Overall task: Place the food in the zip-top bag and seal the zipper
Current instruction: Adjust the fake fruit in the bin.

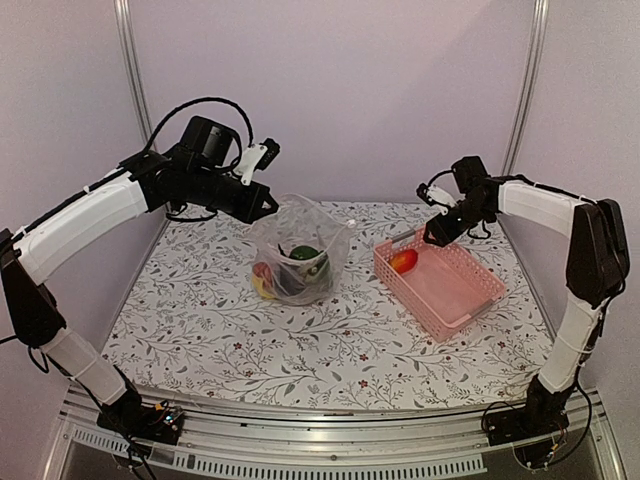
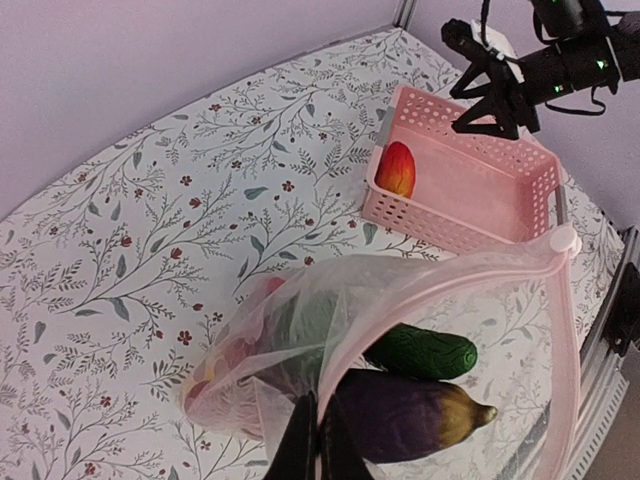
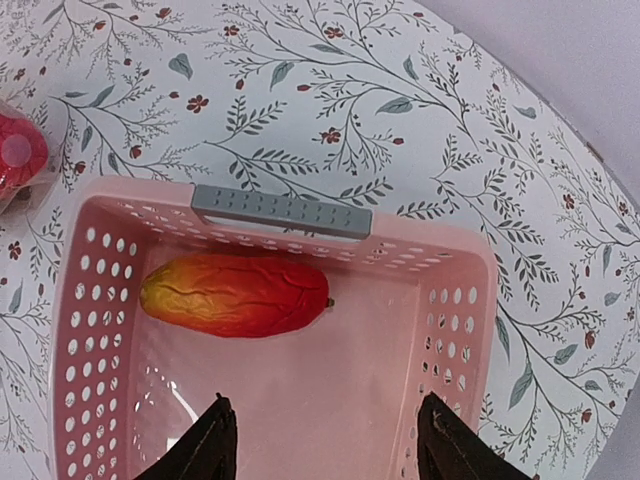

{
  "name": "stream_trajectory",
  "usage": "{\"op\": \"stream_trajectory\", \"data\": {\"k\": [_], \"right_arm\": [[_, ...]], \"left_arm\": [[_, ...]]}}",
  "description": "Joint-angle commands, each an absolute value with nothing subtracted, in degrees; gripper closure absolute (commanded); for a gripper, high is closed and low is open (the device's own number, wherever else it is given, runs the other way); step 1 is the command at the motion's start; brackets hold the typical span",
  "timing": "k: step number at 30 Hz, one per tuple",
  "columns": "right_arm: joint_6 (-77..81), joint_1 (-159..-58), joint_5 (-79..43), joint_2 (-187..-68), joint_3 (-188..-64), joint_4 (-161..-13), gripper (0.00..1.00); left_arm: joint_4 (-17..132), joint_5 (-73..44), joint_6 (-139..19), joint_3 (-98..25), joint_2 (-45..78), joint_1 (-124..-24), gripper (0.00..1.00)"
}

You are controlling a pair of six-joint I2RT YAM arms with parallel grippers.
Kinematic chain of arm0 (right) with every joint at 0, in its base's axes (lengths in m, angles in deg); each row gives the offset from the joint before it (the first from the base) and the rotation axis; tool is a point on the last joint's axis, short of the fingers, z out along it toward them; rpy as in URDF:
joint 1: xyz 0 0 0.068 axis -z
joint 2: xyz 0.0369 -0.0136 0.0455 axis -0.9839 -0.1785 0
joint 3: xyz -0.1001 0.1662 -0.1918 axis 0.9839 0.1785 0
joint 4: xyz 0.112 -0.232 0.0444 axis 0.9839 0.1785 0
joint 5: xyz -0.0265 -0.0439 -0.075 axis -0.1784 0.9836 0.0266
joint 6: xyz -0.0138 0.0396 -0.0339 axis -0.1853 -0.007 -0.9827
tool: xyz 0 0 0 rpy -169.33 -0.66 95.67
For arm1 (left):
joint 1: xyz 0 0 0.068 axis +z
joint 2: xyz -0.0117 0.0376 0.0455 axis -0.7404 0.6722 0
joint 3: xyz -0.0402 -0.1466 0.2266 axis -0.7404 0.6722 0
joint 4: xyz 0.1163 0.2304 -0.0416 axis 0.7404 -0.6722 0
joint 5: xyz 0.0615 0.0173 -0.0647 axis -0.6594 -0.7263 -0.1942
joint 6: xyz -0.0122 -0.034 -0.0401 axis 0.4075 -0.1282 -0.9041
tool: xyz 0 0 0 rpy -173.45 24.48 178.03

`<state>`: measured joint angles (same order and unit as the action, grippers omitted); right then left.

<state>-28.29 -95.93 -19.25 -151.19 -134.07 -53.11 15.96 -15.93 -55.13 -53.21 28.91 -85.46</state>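
Observation:
The clear zip-top bag (image 1: 298, 250) is held upright on the table by my left gripper (image 1: 268, 203), which is shut on its rim (image 2: 318, 440). The pinkish zipper (image 2: 450, 275) arcs round the open mouth. Inside lie a purple eggplant (image 2: 410, 415), a green cucumber (image 2: 425, 350) and red and yellow pieces (image 1: 265, 278). One red-orange fruit (image 3: 235, 295) lies at the far end of the pink basket (image 3: 460, 260). Above the basket, my right gripper (image 3: 327, 400) hangs open with nothing between its fingers, short of the fruit.
The basket (image 1: 460, 300) stands at the right of the flowered tablecloth (image 1: 200, 330). It has a grey tab (image 3: 280, 210) on its far rim. A white slider (image 2: 565, 240) sits at the zipper's end. Walls close in behind and at both sides.

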Motion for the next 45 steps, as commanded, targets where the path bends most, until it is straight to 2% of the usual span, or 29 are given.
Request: {"op": "stream_trajectory", "data": {"k": [1, 12, 19, 27, 38, 45], "right_arm": [[-25.5, -99.1, -20.0, -156.6, -139.3, -55.4, 0.39], [-23.2, -103.8, -17.0, -165.7, -142.2, -57.6, 0.39], [-23.2, -104.2, -11.1, -167.4, -138.4, -59.3, 0.39], [-27.4, -101.2, -5.9, -158.8, -126.6, -59.8, 0.37], [-30.6, -97.9, -16.3, -144.1, -118.6, -54.5, 0.36], [-48.8, -97.9, -20.1, -137.9, -115.2, -49.8, 0.41]], "left_arm": [[17.1, -15.5, -55.4, -53.7, 28.7, -84.8, 1.0], [17.3, -16.2, -55.8, -53.6, 28.6, -84.8, 1.0], [17.7, -15.8, -56.0, -53.9, 29.3, -84.8, 1.0], [17.0, -16.1, -55.2, -54.5, 29.4, -84.7, 1.0], [16.4, -16.5, -54.5, -53.9, 29.3, -84.4, 1.0], [16.1, -15.9, -54.5, -53.9, 29.2, -84.4, 1.0]]}}
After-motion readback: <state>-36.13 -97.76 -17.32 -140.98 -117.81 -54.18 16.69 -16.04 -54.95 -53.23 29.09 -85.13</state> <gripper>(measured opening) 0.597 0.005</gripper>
